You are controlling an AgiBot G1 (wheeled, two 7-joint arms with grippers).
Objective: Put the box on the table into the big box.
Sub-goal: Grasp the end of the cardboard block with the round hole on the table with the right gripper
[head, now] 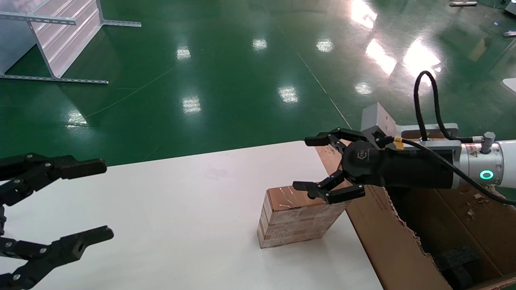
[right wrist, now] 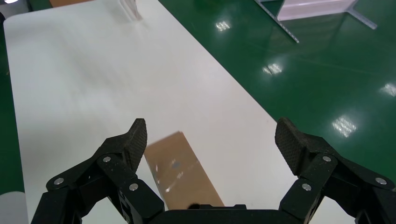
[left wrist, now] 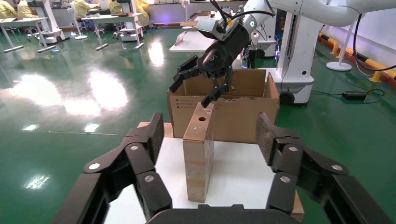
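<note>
Head view: my right gripper (head: 322,167) hovers wide open, empty, above the box (head: 296,217), which stands untouched on the table (head: 181,201) beside the big box (head: 387,233). Grasp and transfer remain. Left gripper (head: 80,201) idles open.

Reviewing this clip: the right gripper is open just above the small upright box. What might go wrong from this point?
1. The box stands tall and narrow on the table; the open right gripper sits at its top corner nearest the big box, so a finger clipping that edge may tip it.
2. The big box's ragged flap edge lies right beside it and might snag the box during transfer.
3. The left gripper waits open, apart, offering no support.
</note>
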